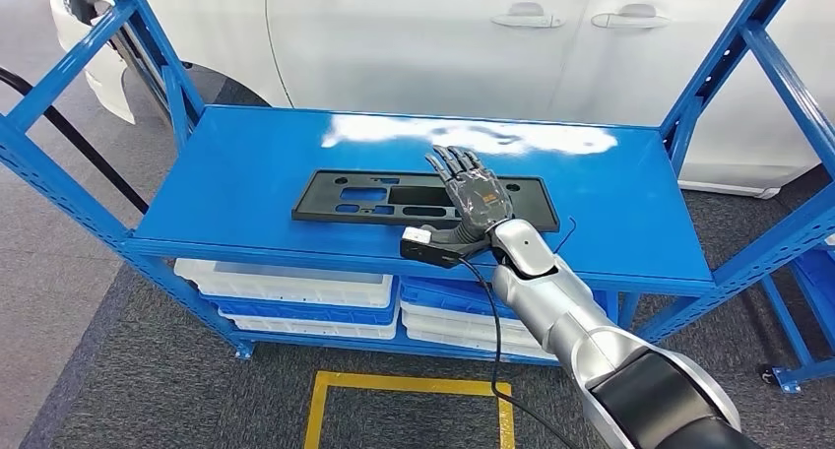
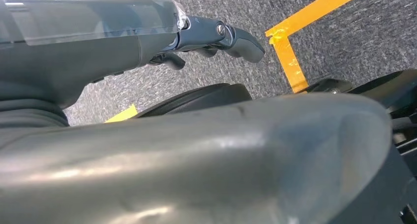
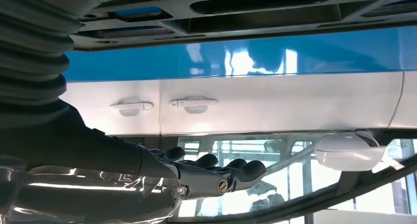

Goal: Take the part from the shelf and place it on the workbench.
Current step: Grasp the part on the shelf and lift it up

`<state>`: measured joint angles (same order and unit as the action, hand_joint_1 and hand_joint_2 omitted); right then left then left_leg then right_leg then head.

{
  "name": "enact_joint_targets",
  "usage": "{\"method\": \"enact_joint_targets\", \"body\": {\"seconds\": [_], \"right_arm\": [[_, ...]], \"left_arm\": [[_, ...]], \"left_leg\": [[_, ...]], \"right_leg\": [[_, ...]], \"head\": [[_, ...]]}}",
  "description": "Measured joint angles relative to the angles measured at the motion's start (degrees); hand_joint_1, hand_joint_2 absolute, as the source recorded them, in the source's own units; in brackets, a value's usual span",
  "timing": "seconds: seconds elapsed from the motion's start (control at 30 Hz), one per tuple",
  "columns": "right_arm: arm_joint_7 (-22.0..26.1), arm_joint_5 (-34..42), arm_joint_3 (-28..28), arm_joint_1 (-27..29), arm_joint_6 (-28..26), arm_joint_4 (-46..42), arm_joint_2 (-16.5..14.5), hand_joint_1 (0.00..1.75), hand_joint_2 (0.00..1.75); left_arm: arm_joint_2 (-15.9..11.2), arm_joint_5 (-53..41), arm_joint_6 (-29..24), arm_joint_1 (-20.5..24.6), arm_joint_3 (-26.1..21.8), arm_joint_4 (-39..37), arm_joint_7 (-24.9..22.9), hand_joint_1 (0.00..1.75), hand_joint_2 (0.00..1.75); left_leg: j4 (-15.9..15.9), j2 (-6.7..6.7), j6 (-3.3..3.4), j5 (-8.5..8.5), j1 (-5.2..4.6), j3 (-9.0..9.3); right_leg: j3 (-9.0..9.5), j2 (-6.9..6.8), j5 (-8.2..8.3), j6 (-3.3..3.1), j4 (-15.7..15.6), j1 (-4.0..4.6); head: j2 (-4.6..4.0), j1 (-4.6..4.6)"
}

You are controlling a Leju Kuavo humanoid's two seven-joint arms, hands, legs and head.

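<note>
— Where is the part right now?

— The flat black part (image 1: 394,195), a long panel with cut-out slots, lies flat on the top board of the blue shelf (image 1: 246,173), roughly in the middle and nearer the front edge than the back. In the right wrist view the same part (image 3: 236,13) runs along the blue board.

— And the right hand?

— The right hand (image 1: 471,195) is stretched out over the right-hand portion of the part, palm down, with its fingers (image 1: 455,163) straight and a little apart, pointing toward the back of the shelf. The fingers lie above the panel and reach past its far edge. Whether the palm touches the panel I cannot tell. In the right wrist view the fingers (image 3: 231,172) are extended side by side and nothing is between them, so the hand is released, not grasping the part.

— The left hand?

— The left hand (image 2: 206,37) hangs over grey carpet with yellow tape lines (image 2: 290,52). Its fingers (image 2: 243,42) are open and nearly straight.

— Anything else around?

— A white car (image 1: 443,45) stands just behind the shelf, its door handles visible. White trays (image 1: 286,284) are stacked on the lower level of the shelf.
</note>
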<state>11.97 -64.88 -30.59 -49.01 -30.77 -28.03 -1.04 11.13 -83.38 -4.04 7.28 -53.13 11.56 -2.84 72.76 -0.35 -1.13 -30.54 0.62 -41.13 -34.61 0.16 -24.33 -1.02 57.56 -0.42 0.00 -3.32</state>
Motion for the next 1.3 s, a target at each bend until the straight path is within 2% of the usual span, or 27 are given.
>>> {"method": "enact_joint_targets", "body": {"seconds": [0.07, 0.1, 0.13, 0.27, 0.33, 0.4, 0.43, 0.47, 0.5, 0.57, 0.6, 0.63, 0.7, 0.77, 0.8, 0.83, 0.9, 0.93, 0.97, 1.0, 1.03, 1.07, 1.13, 1.17, 1.27, 1.3], "right_arm": [[-0.84, -0.93, -0.25, -0.06, -0.01, 0.04, -0.01, 0.0, 1.75], [-1.25, -1.35, -0.38, -0.13, -0.02, 0.07, 0.0, 0.0, 1.75], [-1.69, -1.82, -0.55, -0.18, -0.04, 0.12, 0.0, 0.0, 1.75], [-4.0, -4.43, -1.28, -0.4, -0.15, 0.5, 0.01, 0.0, 1.75], [-5.23, -5.86, -1.62, -0.72, -0.13, 0.79, 0.05, 0.0, 1.75], [-6.2, -7.09, -2.02, -0.9, -0.07, 1.32, 0.12, 0.0, 1.75], [-6.68, -7.74, -2.24, -0.9, -0.04, 1.67, 0.16, 0.0, 1.75], [-7.22, -8.5, -2.47, -0.89, -0.02, 2.01, 0.2, 0.0, 1.75], [-7.9, -9.46, -2.73, -0.95, 0.04, 2.33, 0.25, 0.0, 1.75], [-9.55, -11.65, -3.32, -1.45, 0.45, 2.87, 0.38, 0.0, 1.75], [-10.4, -12.77, -3.68, -1.83, 0.78, 3.13, 0.45, 0.0, 1.75], [-11.19, -13.76, -4.04, -2.2, 1.11, 3.38, 0.49, 0.0, 1.75], [-12.46, -15.38, -4.77, -2.64, 1.75, 3.87, 0.54, 0.0, 1.75], [-13.32, -16.49, -5.43, -2.86, 2.33, 4.3, 0.67, 0.0, 1.75], [-13.62, -16.9, -5.72, -3.04, 2.66, 4.49, 0.74, 0.0, 1.75], [-13.91, -17.23, -6.02, -3.23, 2.95, 4.64, 0.78, 0.0, 1.75], [-14.53, -17.94, -6.69, -3.46, 3.73, 4.97, 0.78, 0.0, 1.75], [-14.92, -18.38, -7.05, -3.48, 4.17, 5.17, 0.78, 0.0, 1.75], [-15.34, -18.87, -7.42, -3.49, 4.66, 5.4, 0.78, 0.0, 1.75], [-15.79, -19.35, -7.75, -3.54, 5.14, 5.6, 0.78, 0.0, 1.75], [-16.28, -19.86, -8.06, -3.66, 5.68, 5.75, 0.78, 0.0, 1.75], [-16.77, -20.3, -8.32, -3.87, 6.31, 5.87, 0.78, 0.0, 1.75], [-17.64, -20.99, -8.68, -4.54, 7.87, 6.11, 0.78, 0.0, 1.75], [-17.92, -21.2, -8.81, -4.92, 8.65, 6.25, 0.78, 0.0, 1.75], [-18.22, -21.43, -9.06, -5.81, 10.15, 6.64, 0.79, 0.0, 1.75], [-18.23, -21.44, -9.1, -6.08, 10.44, 6.76, 0.79, 0.0, 1.75]], "left_arm": [[-0.01, 0.0, -0.03, 0.05, 0.0, 0.0, 0.0, 0.0, 0.0], [-0.01, 0.0, -0.04, 0.08, 0.0, 0.0, 0.0, 0.0, 0.0], [-0.02, 0.0, -0.05, 0.08, 0.0, 0.0, 0.0, 0.0, 0.0], [-0.01, 0.0, -0.08, 0.04, 0.0, -0.01, 0.0, 0.0, 0.0], [0.01, 0.0, -0.08, 0.1, 0.0, -0.01, 0.0, 0.0, 0.0], [-0.01, 0.0, -0.08, 0.1, -0.01, 0.0, 0.0, 0.0, 0.0], [-0.01, 0.0, -0.07, 0.07, -0.01, 0.0, 0.0, 0.0, 0.0], [-0.01, 0.0, -0.07, 0.04, -0.01, 0.0, 0.0, 0.0, 0.0], [-0.01, 0.0, -0.06, 0.02, -0.01, 0.0, 0.0, 0.0, 0.0], [0.01, 0.0, -0.05, 0.02, 0.0, -0.01, 0.0, 0.0, 0.0], [0.01, 0.0, -0.05, 0.03, 0.0, -0.01, 0.0, 0.0, 0.0], [0.02, -0.01, -0.07, 0.03, 0.0, -0.01, 0.0, 0.0, 0.0], [0.02, -0.02, -0.09, 0.03, 0.0, -0.01, 0.0, 0.0, 0.0], [0.0, -0.02, -0.12, 0.02, 0.0, 0.0, 0.01, 0.0, 0.0], [-0.01, -0.02, -0.12, 0.03, 0.0, 0.0, 0.01, 0.0, 0.0], [-0.02, -0.01, -0.12, 0.04, 0.0, 0.0, 0.02, 0.0, 0.0], [-0.02, 0.0, -0.11, 0.03, 0.0, 0.0, 0.02, 0.0, 0.0], [-0.02, 0.0, -0.1, 0.01, -0.01, 0.0, 0.01, 0.0, 0.0], [-0.02, 0.0, -0.1, -0.02, -0.01, 0.0, 0.01, 0.0, 0.0], [-0.02, -0.01, -0.09, -0.04, -0.01, 0.0, 0.0, 0.0, 0.0], [-0.02, -0.01, -0.09, -0.04, -0.01, 0.0, 0.0, 0.0, 0.0], [-0.02, -0.02, -0.09, -0.02, -0.01, 0.0, 0.0, 0.0, 0.0], [-0.02, -0.05, -0.05, 0.06, 0.0, 0.0, 0.0, 0.0, 0.0], [-0.02, -0.06, -0.03, 0.06, 0.0, 0.0, -0.01, 0.0, 0.0], [0.0, -0.07, -0.02, 0.04, 0.0, -0.01, -0.03, 0.0, 0.0], [0.01, -0.07, -0.02, 0.08, 0.0, -0.01, -0.02, 0.0, 0.0]], "left_leg": [[-7.76, 0.02, 0.28, 3.92, 0.0, 3.68], [-11.2, 0.0, 0.53, 5.14, -0.07, 5.33], [-13.26, -0.03, 0.78, 5.64, -0.13, 6.33], [-14.48, -0.1, 2.05, 5.89, -0.19, 6.79], [-14.89, -0.02, 2.61, 6.17, 0.02, 6.93], [-14.89, 0.03, 2.8, 6.18, -0.03, 6.89], [-14.86, 0.03, 2.83, 6.17, -0.05, 6.87], [-14.83, 0.0, 2.84, 6.16, -0.06, 6.87], [-14.78, -0.05, 2.83, 6.14, -0.06, 6.88], [-14.66, -0.15, 2.7, 6.04, -0.06, 6.95], [-14.58, -0.18, 2.53, 5.97, -0.16, 6.91], [-14.54, -0.18, 2.3, 5.92, -0.24, 6.86], [-14.65, -0.16, 1.76, 5.95, -0.35, 6.8], [-14.53, -0.12, 1.17, 5.68, -0.41, 6.79], [-13.53, -0.08, 0.89, 4.93, -0.43, 6.39], [-11.35, -0.05, 0.65, 3.58, -0.41, 5.47], [-3.95, -0.01, 0.29, -0.07, -0.2, 2.11], [-0.37, -0.01, 0.14, -1.35, -0.11, 0.38], [1.58, -0.01, 0.03, -1.63, -0.04, -0.65], [1.3, 0.0, -0.03, -0.79, 0.02, -0.61], [-1.39, 0.01, -0.01, 1.03, 0.07, 0.63], [-5.65, 0.03, 0.07, 3.19, 0.11, 2.65], [-12.55, 0.02, 0.51, 5.6, -0.03, 6.06], [-14.08, 0.0, 0.8, 5.86, -0.12, 6.79], [-14.6, -0.06, 1.84, 6.0, -0.2, 6.88], [-14.8, -0.04, 2.2, 6.17, -0.13, 6.93]], "right_leg": [[0.15, 0.06, -0.28, 0.25, 0.27, 0.04], [0.16, 0.11, -0.44, 0.46, 0.48, 0.14], [0.12, 0.14, -0.54, 0.7, 0.63, 0.23], [-0.09, 0.16, -0.94, 1.97, 0.96, 0.23], [-1.79, 0.13, -3.36, 2.59, 4.72, 0.06], [-5.5, 0.11, -6.99, 3.04, 12.5, -0.09], [-7.13, 0.1, -8.03, 3.17, 15.79, -0.17], [-7.93, 0.1, -8.01, 3.21, 17.25, -0.22], [-7.54, 0.1, -6.84, 3.15, 16.31, -0.26], [-3.89, 0.09, -2.73, 2.71, 8.53, -0.25], [-2.01, 0.07, -1.19, 2.43, 4.55, -0.11], [-0.75, 0.06, -0.34, 2.15, 1.78, 0.04], [-0.23, 0.07, -0.24, 1.68, 0.47, 0.36], [-0.05, 0.03, 0.04, 1.02, 0.0, 0.07], [0.08, -0.02, 0.2, 0.64, -0.28, -0.11], [0.22, -0.07, 0.34, 0.33, -0.55, -0.29], [0.28, -0.1, 0.34, 0.02, -0.61, -0.21], [0.29, -0.1, 0.31, -0.01, -0.57, -0.15], [0.3, -0.11, 0.27, -0.02, -0.52, -0.1], [0.32, -0.11, 0.22, 0.01, -0.44, -0.08], [0.37, -0.1, 0.13, 0.09, -0.33, -0.09], [0.42, -0.09, -0.01, 0.23, -0.16, -0.1], [0.34, -0.02, -0.28, 0.7, 0.24, 0.09], [0.27, 0.01, -0.35, 0.98, 0.35, 0.18], [0.2, 0.02, -0.44, 1.97, 0.45, 0.1], [-0.12, 0.0, -1.06, 2.31, 1.19, 0.01]], "head": [[0.0, 0.0], [0.0, 0.01], [0.0, 0.01], [0.0, 0.01], [0.0, 0.02], [0.0, 0.02], [0.0, 0.02], [0.0, 0.02], [0.0, 0.02], [0.0, 0.02], [0.0, 0.02], [0.0, 0.02], [0.0, 0.02], [0.0, 0.02], [0.0, 0.02], [0.0, 0.01], [0.0, 0.01], [0.0, 0.02], [0.0, 0.02], [0.0, 0.02], [0.0, 0.02], [0.0, 0.02], [0.0, 0.02], [0.0, 0.02], [0.0, 0.02], [0.0, 0.02]]}}
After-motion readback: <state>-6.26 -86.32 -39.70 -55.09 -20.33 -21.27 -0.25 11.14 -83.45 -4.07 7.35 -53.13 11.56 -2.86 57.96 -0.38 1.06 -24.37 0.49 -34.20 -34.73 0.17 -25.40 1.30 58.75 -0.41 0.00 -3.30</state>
